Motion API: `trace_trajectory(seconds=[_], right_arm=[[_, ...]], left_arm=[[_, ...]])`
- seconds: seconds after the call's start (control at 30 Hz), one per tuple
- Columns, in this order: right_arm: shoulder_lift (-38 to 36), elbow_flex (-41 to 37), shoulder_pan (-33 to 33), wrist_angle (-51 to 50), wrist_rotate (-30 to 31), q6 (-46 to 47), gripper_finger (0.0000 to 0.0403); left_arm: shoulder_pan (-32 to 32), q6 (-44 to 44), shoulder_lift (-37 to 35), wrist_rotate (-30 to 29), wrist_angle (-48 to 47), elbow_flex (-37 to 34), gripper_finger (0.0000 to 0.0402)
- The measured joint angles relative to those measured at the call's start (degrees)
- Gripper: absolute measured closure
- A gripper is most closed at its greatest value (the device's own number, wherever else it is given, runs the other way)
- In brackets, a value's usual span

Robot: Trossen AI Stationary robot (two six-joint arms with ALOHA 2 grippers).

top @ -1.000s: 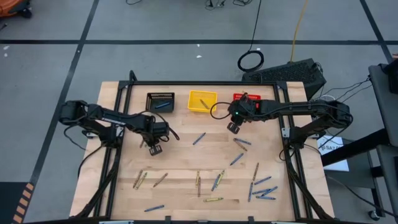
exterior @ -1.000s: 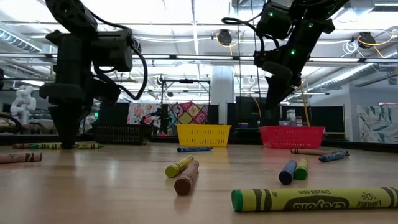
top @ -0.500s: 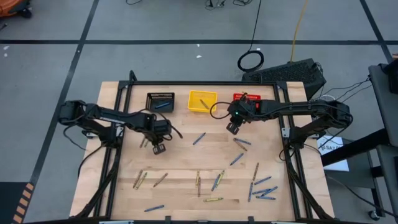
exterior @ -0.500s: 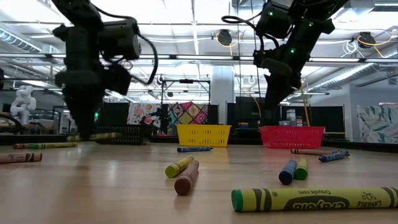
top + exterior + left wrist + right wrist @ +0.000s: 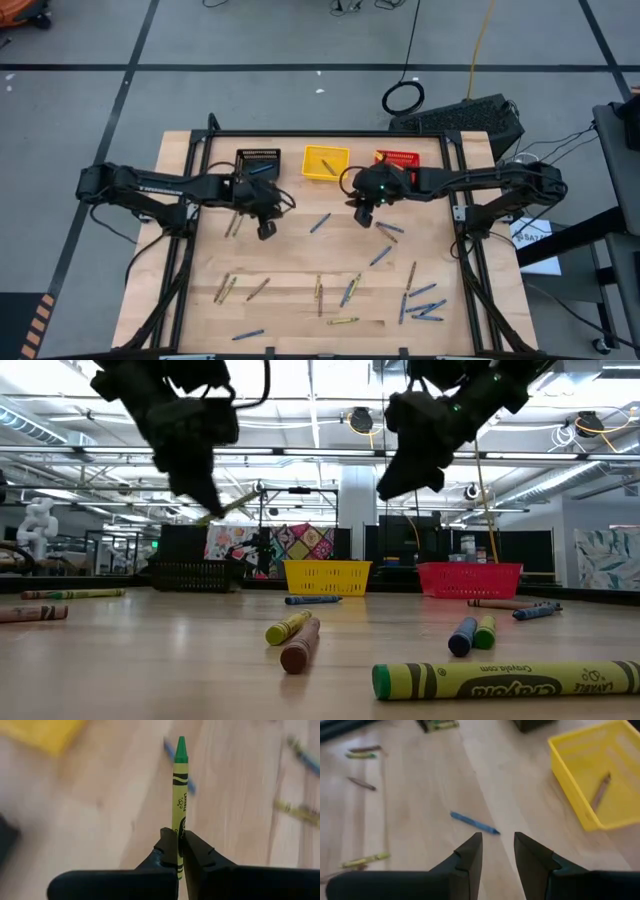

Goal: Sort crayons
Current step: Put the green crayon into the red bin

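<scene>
My left gripper (image 5: 265, 230) hangs above the table's left middle, shut on a yellow-green crayon (image 5: 179, 785) with a green tip. In the low view that crayon (image 5: 232, 506) shows in the air beside the gripper. My right gripper (image 5: 362, 214) hovers open just near of the yellow basket (image 5: 325, 162), holding nothing; its fingers (image 5: 470, 854) stand above bare wood close to a blue crayon (image 5: 472, 824). Several blue, olive and tan crayons (image 5: 345, 292) lie flat across the near half of the table. One tan crayon (image 5: 600, 791) lies in the yellow basket. My left gripper pinches the yellow-green crayon between its two fingers at its blunt end (image 5: 179, 826). The rest of the crayon sticks out beyond the fingertips, green tip away from the gripper. It is lifted clear of the table.
A black basket (image 5: 258, 163), the yellow one and a red basket (image 5: 397, 158) stand in a row along the far edge. An olive crayon (image 5: 235, 224) lies by the left arm. Black frame rails (image 5: 185, 250) run along both table sides.
My left gripper has risen from the table with the yellow-green crayon, lifting it clear, has tipped toward level and has drifted a little toward the right and far edges. My right gripper has tipped up toward level and shifted slightly toward the table's left, staying open.
</scene>
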Motion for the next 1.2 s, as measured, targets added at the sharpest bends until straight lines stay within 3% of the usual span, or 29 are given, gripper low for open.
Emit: trace_trajectory(seconds=[0.5,0.9,1.03,1.2], right_arm=[[0.0,-0.01,5.04,14.38,0.22,-12.52,0.0303],[0.0,-0.01,5.35,26.02,0.34,-16.14,0.0303],[0.04,-0.01,5.35,26.97,4.5,-16.39,0.0303],[0.04,-0.01,5.33,28.96,4.7,-17.59,0.0303]], left_arm=[[0.01,11.35,-0.6,-1.86,24.04,-0.01,0.0402],[0.01,14.1,-0.58,-0.15,30.29,-0.01,0.0402],[0.01,14.1,-0.55,0.39,33.16,-0.01,0.0402],[0.01,14.11,-0.56,1.29,36.58,-0.01,0.0402]])
